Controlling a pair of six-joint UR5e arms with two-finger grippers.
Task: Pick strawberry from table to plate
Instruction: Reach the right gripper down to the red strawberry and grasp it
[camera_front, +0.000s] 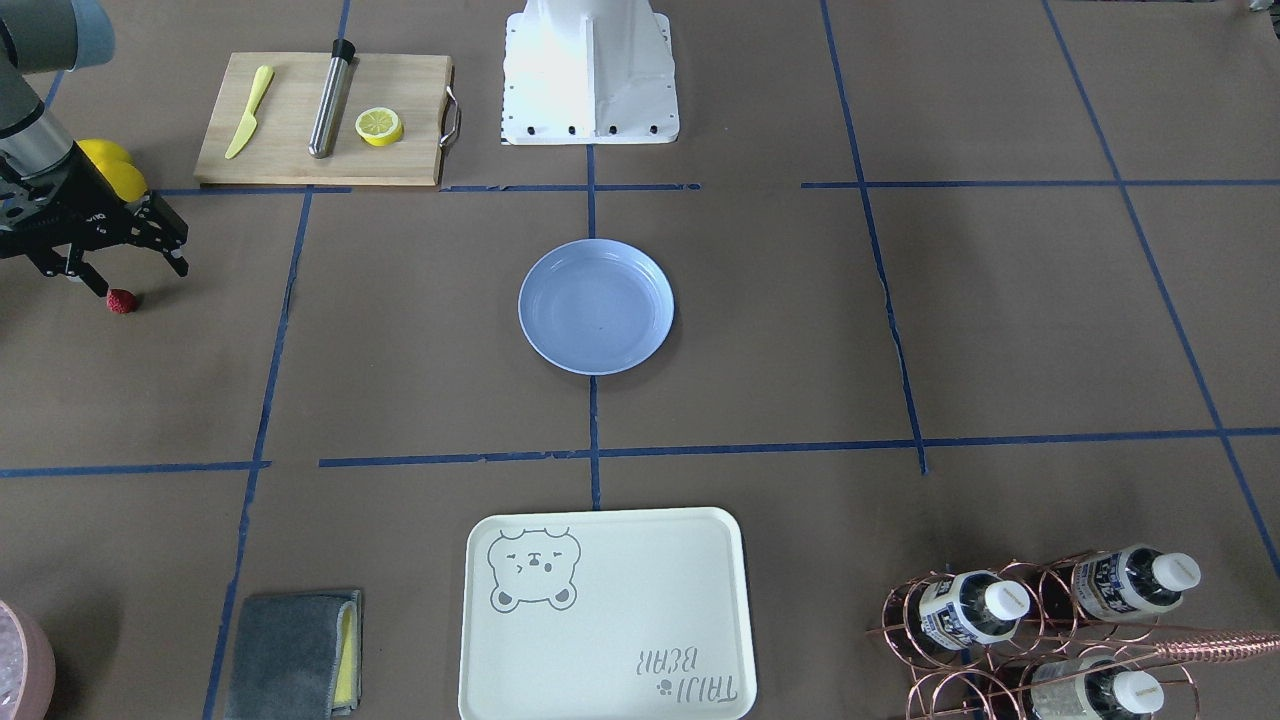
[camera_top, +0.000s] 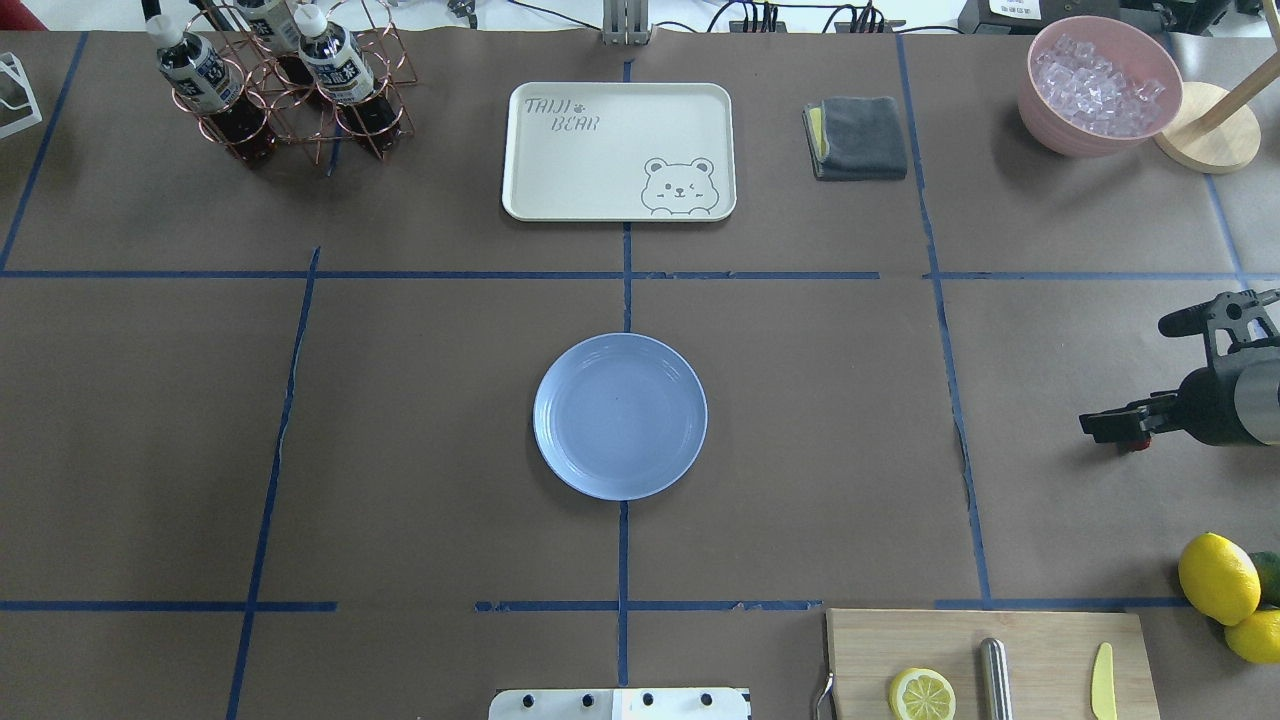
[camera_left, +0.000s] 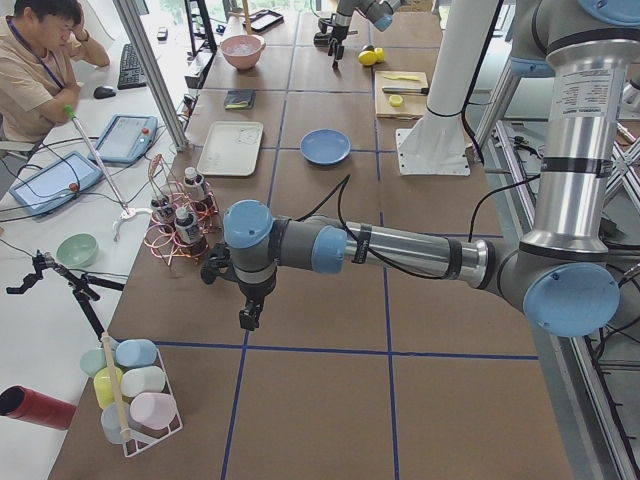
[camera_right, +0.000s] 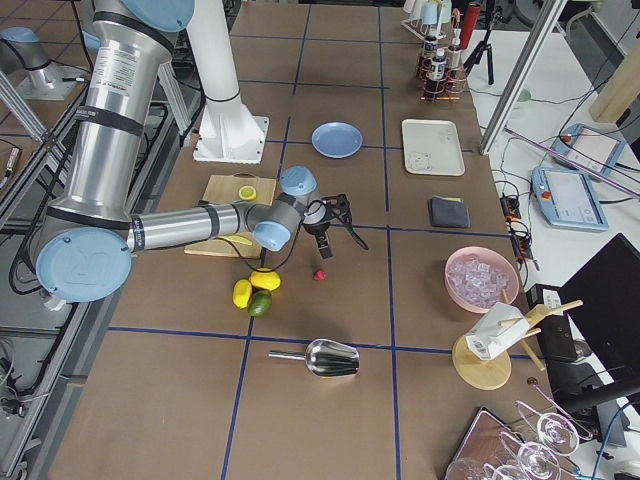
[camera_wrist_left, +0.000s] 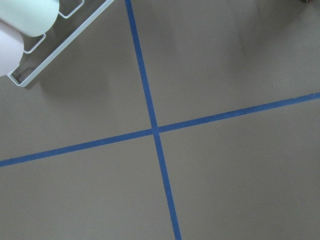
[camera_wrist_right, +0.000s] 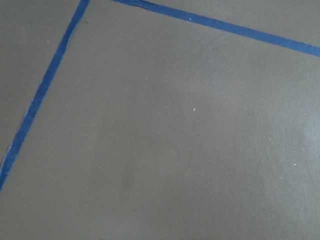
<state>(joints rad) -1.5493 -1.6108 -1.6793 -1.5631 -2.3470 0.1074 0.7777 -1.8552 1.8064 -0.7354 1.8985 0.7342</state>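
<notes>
The strawberry (camera_front: 121, 301), small and dark red, lies on the brown table (camera_front: 900, 300) near the right end. My right gripper (camera_front: 140, 280) hangs open just above and beside it, one fingertip close to the berry, with nothing held. From the right side, the strawberry (camera_right: 319, 274) sits a little in front of this gripper (camera_right: 340, 245). The light-blue plate (camera_front: 596, 308) stands empty at the table's centre, far from the berry. My left gripper (camera_left: 250, 315) points down over bare table at the other end; I cannot tell whether it is open or shut.
Two lemons (camera_top: 1218, 578) and a green avocado (camera_top: 1268, 575) lie just behind the right gripper. A cutting board (camera_front: 320, 120) carries a lemon half, a knife and a metal rod. A bear tray (camera_front: 605, 615), a cloth (camera_front: 295, 655), a bottle rack (camera_front: 1040, 630) and an ice bowl (camera_top: 1100, 85) line the far side.
</notes>
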